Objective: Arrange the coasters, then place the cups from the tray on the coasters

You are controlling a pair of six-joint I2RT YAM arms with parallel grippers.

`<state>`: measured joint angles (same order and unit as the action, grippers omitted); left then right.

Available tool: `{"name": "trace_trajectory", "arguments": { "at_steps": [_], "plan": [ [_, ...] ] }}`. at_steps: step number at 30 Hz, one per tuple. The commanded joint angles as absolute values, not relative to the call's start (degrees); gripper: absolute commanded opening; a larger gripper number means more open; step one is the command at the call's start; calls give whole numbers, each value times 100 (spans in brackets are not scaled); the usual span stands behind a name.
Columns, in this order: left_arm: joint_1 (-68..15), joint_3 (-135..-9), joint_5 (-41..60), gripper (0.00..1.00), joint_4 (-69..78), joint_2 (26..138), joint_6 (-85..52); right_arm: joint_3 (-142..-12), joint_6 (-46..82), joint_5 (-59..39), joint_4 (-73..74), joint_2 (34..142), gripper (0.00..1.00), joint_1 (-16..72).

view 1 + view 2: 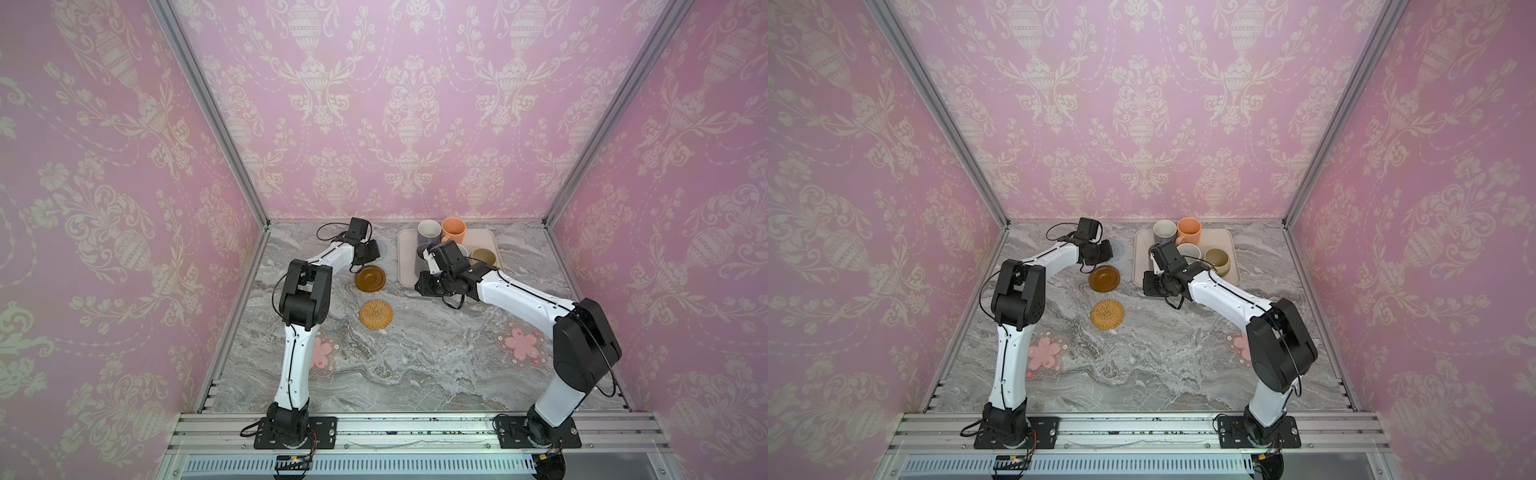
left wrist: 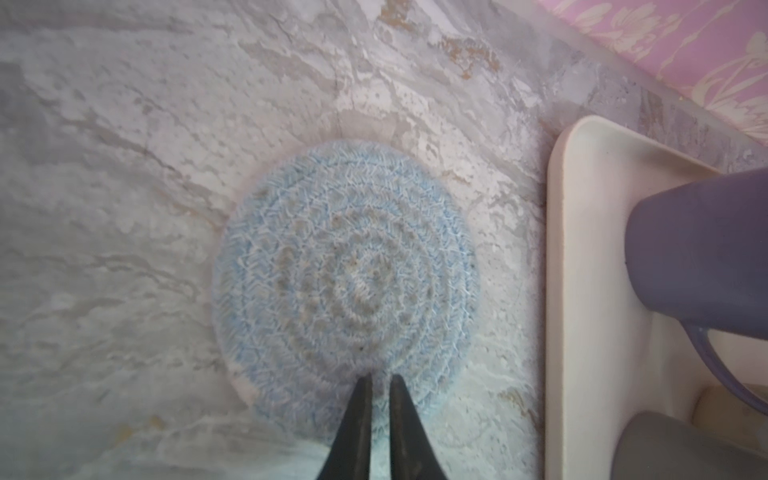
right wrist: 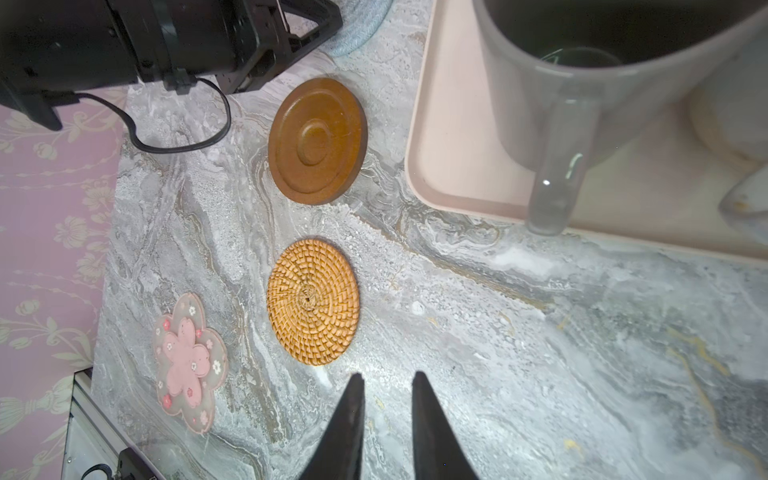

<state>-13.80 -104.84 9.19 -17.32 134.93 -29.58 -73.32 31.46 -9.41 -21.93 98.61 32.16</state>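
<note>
Jaws nearly closed and empty, the left gripper points at the edge of the light-blue coaster, eleven o'clock on the table. Part open and empty, the right gripper hovers at seven o'clock of the tray, which holds the cups.

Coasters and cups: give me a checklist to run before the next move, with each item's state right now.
1. Coasters flat and apart: ok for light-blue woven coaster, brown disc, tan rattan coaster, left flower coaster, right flower coaster.
2. Left gripper clear of the light-blue woven coaster: not ok; tips at its edge, grip cannot tell.
3. Right gripper empty: ok, part open over bare table.
4. Cups upright on tray: ok for lavender mug, peach mug, beige-yellow mug, dark grey mug; white mug partly hidden.
5. Dark grey mug's handle reachable: ok, it faces the tray's near edge.
</note>
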Motion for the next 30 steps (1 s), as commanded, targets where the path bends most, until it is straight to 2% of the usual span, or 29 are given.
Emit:
{"name": "trace_trajectory", "arguments": {
  "at_steps": [1,16,23,30],
  "plan": [
    [-1442,-10956,514,14,-2165,13829,-3056,-7182,2945,-879,-2381,9662,23,3112],
    [-1530,-13530,-81,14,-3719,15357,-3443,-7080,2911,-1072,-2363,9796,23,2874],
    [-1525,-13672,61,13,-3727,15398,-3469,-6983,2944,-1133,-2296,9792,24,2853],
    [-1642,-12861,308,13,-2982,14333,-3047,-6909,2952,-1074,-2244,9617,23,2856]
  ]
}}
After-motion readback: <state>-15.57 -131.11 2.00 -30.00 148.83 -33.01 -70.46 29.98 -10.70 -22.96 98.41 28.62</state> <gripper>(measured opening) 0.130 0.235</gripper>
